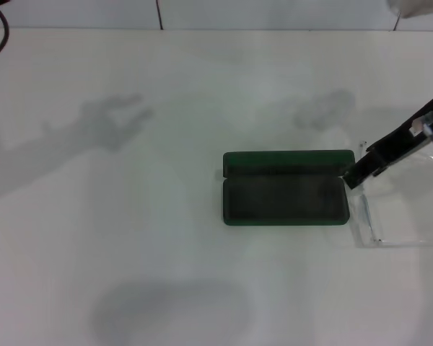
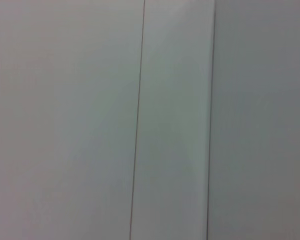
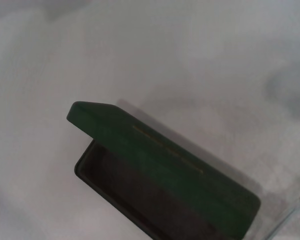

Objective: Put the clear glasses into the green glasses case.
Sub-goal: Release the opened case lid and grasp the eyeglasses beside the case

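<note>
Clear glasses (image 1: 368, 216) lie on the white surface (image 1: 130, 238) just right of the open, unfilled green glasses case (image 1: 285, 198). Right end effector (image 1: 353, 176) sits at the case's right end; finger state cannot be told. Step: grasping. Next: lift, carry left. Room is ample; left end effector unseen.

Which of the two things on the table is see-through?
The clear glasses with the colourless plastic frame, beside the right gripper. The dark green rectangular glasses case, lying open, is solid and opaque.
</note>
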